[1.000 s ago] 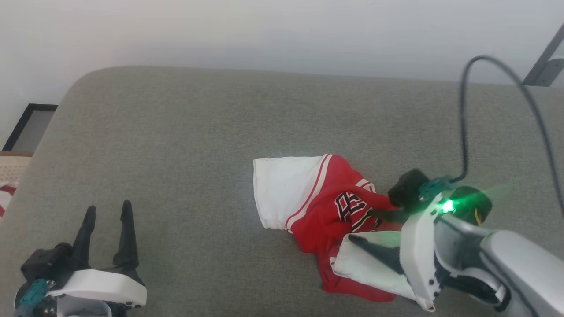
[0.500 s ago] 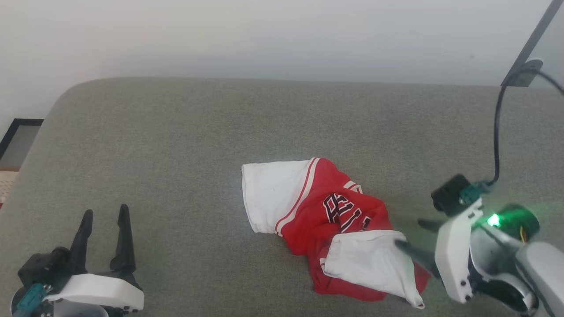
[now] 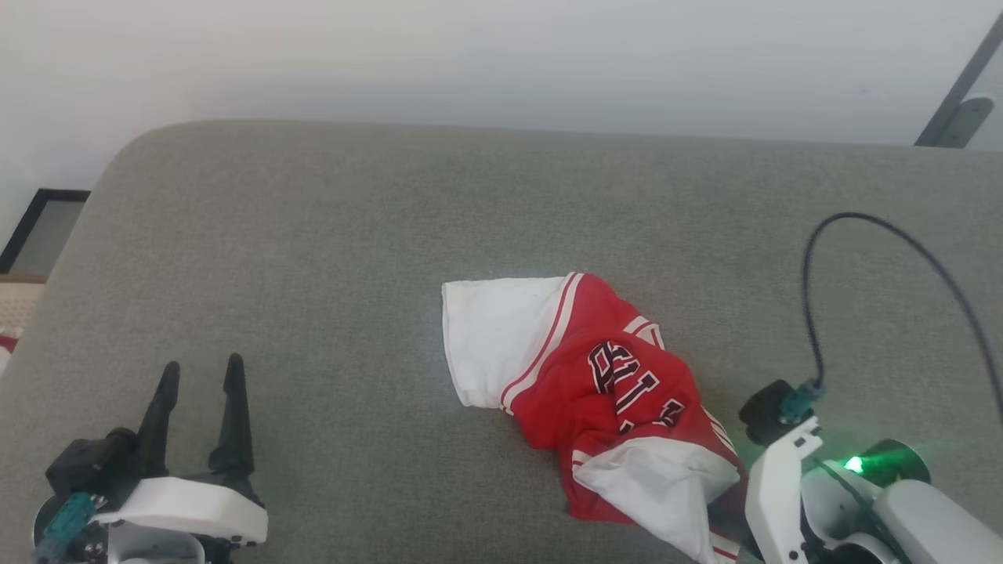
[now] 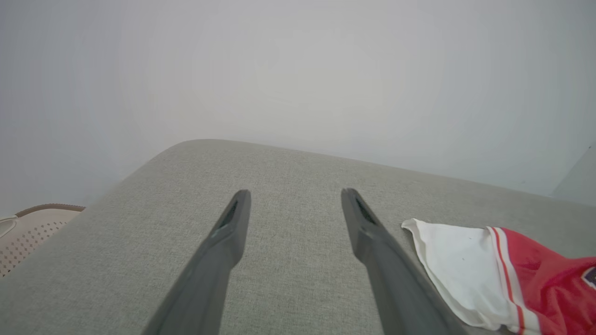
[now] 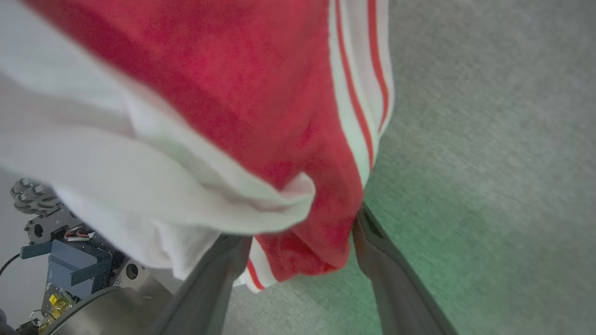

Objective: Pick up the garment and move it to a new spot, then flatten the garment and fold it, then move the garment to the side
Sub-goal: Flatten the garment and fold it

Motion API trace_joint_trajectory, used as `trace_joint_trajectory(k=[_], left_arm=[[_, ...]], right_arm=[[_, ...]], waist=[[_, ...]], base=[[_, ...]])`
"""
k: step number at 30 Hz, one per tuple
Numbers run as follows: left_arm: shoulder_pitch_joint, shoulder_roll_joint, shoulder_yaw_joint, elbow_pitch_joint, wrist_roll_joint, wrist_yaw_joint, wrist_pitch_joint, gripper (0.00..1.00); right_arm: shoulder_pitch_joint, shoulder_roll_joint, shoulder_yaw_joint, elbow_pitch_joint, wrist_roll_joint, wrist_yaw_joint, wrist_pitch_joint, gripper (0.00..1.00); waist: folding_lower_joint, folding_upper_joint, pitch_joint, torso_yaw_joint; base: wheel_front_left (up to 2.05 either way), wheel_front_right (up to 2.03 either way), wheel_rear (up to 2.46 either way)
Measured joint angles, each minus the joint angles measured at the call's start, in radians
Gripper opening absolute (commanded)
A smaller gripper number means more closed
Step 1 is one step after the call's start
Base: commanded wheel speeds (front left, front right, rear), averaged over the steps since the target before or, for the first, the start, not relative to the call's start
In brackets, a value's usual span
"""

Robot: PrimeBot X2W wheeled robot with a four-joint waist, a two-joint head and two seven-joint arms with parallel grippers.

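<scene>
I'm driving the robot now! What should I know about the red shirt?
Left gripper: open, empty, over the grey cushion, apart from the garment.
Right gripper: open, the garment's near edge between its fingers, not clamped.
Garment: crumpled on the cushion, near its front edge.
Done: not flattened or folded yet.
Left: flatten, fold, move aside.

Left gripper above a grey cushion: two dark fingers rise from the bottom edge, spread wide, with bare fabric between them. The garment lies flat just beside the right-hand finger, white sleeve nearest, then striped trim and red body. A cream perforated basket shows past the cushion's left corner, with a pale wall behind
</scene>
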Motion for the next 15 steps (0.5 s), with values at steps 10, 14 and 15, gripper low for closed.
trace_joint_trajectory(k=[10, 14, 15], left_arm=[[-0.024, -0.007, -0.011, 0.012, 0.0, -0.001, 0.002, 1.0], [-0.025, -0.009, -0.011, 0.011, 0.0, -0.002, 0.001, 1.0], [-0.026, -0.01, -0.011, 0.01, 0.0, -0.001, 0.001, 1.0]], right_arm=[[-0.136, -0.017, 0.075, 0.122, -0.038, 0.001, -0.105, 0.0], [-0.208, -0.069, 0.066, 0.151, -0.07, 0.001, -0.135, 0.0], [-0.228, -0.083, 0.061, 0.158, -0.079, 0.001, -0.141, 0.0]], waist=[[0.0, 0.0, 0.031, 0.041], [0.0, 0.0, 0.041, 0.048], [0.0, 0.0, 0.044, 0.05]], base=[[0.0, 0.0, 0.0], [0.0, 0.0, 0.0], [0.0, 0.0, 0.0]])
